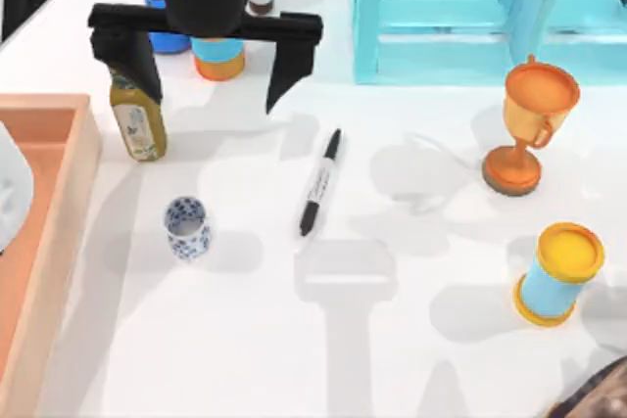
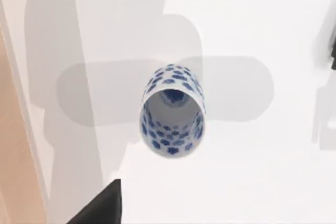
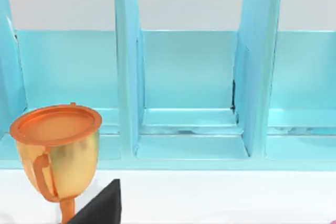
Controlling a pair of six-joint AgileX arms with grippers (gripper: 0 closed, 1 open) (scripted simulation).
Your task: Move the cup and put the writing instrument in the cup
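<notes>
The white counter has open room across its middle and near edge. Its left side is bounded by a shallow orange-brown wooden tray, and a turquoise compartmented shelf unit stands along the far edge toward the right.

The small white handleless cup with a blue floral pattern stands upright on the left half of the counter, just beside the tray but apart from it. In the left wrist view the cup shows its open mouth and a clear ring of bare counter around it. The slim black marker pen with a pale label band lies flat near the middle, well to the right of the cup.

The left end effector hangs above the far left part of the counter with its black fingers spread wide. An olive-coloured bottle with a label stands below one finger, and a yellow-and-blue canister sits behind.

On the right side stand an orange trophy goblet and a second yellow-lidded blue canister, both well apart from the pen. Whether the right end effector is spread or closed cannot be told; the right wrist view looks over the goblet at the shelf unit.
</notes>
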